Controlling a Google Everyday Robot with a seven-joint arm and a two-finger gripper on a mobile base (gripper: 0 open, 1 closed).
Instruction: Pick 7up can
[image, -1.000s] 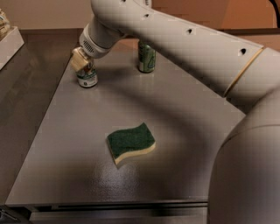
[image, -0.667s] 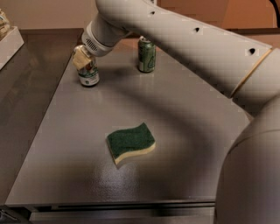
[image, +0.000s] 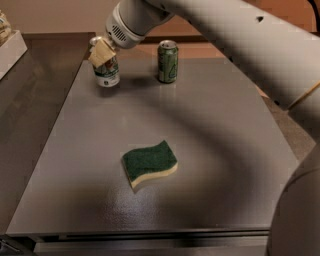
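The 7up can (image: 107, 74), white with green lettering and a silver top, is at the far left of the grey table (image: 210, 150). My gripper (image: 102, 52) comes down from the upper right and is shut on the can's upper part. Its tan fingers (image: 100, 54) cover the can's top half. The can leans slightly, and its base is clear of the table surface. My large white arm (image: 215, 35) crosses the top right of the camera view.
An all-green can (image: 168, 61) stands upright at the back, to the right of the 7up can. A green and yellow sponge (image: 149, 163) lies in the middle of the table. A white box (image: 10, 47) sits at the far left edge.
The gripper and the 7up can have moved together up and a little to the right. The green can and the sponge have stayed put.
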